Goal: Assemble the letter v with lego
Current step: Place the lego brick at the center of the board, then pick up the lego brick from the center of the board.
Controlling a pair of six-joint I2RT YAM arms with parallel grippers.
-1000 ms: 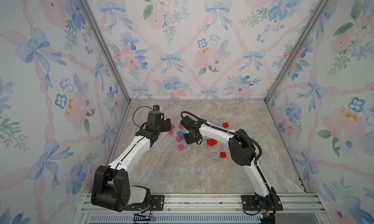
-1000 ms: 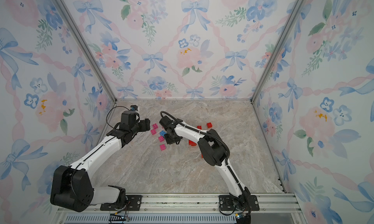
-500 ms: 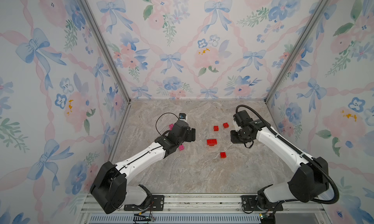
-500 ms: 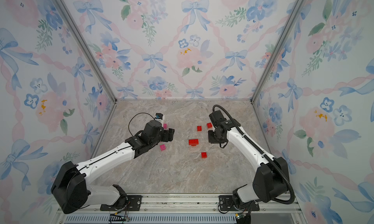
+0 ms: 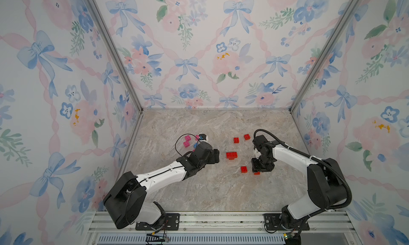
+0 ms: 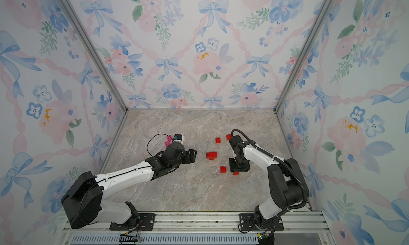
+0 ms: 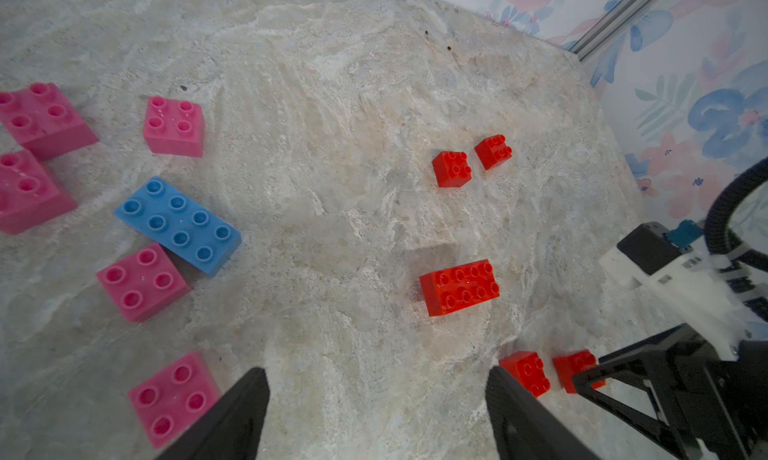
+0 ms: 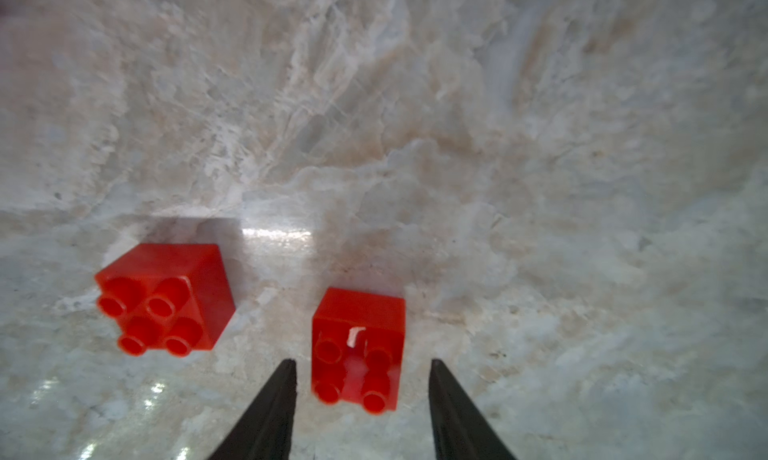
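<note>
Lego lies scattered on the marble table (image 5: 199,188). My right gripper (image 8: 361,364) is open, its fingers standing on either side of a small red brick (image 8: 357,350) without touching it. That brick rests on the table and shows in both top views (image 5: 256,173) (image 6: 236,173). A second red brick (image 8: 166,298) (image 5: 244,169) sits just beside it. A longer red brick (image 5: 231,155) (image 7: 459,286) lies mid-table. My left gripper (image 7: 376,375) (image 5: 215,155) is open and empty, just left of the long red brick. Several pink bricks (image 7: 141,281) and a blue brick (image 7: 178,225) lie further left.
Two more red bricks (image 5: 236,140) (image 5: 247,136) sit toward the back. The left arm hides most of the pink and blue group in both top views; two pink bricks (image 5: 187,138) show. Floral walls close in three sides, with a metal rail (image 5: 221,219) along the front.
My right arm swung from the pink group to the right, then came forward, and its jaws opened; a red brick now shows beneath it. My left gripper moved right toward the long red brick.
</note>
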